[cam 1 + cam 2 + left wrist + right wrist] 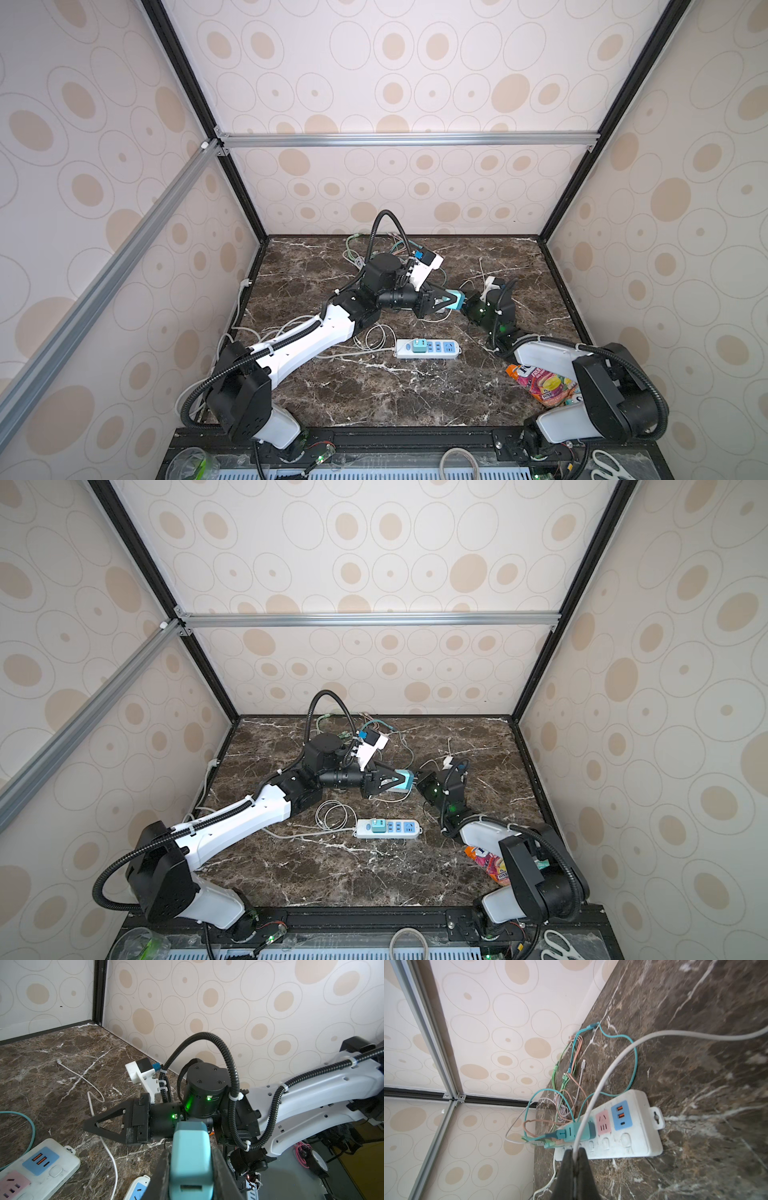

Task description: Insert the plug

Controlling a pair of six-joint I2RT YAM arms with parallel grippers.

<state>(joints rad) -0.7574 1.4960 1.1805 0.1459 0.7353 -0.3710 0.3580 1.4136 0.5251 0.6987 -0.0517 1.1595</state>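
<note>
Both grippers are closed on something. The left gripper (190, 1154) is clamped on a teal charger block (190, 1138), which is held off the marble table (374, 399) near its middle, with a slot-like port (191, 1187) turned toward the wrist camera. The right gripper (576, 1150) is pinched together on a white cable (602, 1076), which is gripped part-way along its length and not at an end. A loose connector (58, 1061), seemingly of that same cable, is left lying on the table well apart from the fingers.

Beneath the two grippers a white power strip (623, 1132) with pink and blue faces is seen, with a second charger (583, 1128) seated in it and coloured cables (571, 1059) trailing behind. Another strip (428, 348) is laid nearer the front.

Picking up is judged done, and mating is not yet begun. If the cable is meant for the block's port, the grip must be shifted close to the connector, which must then be squared to the port. Whether the block is instead meant for a strip socket cannot be told.
</note>
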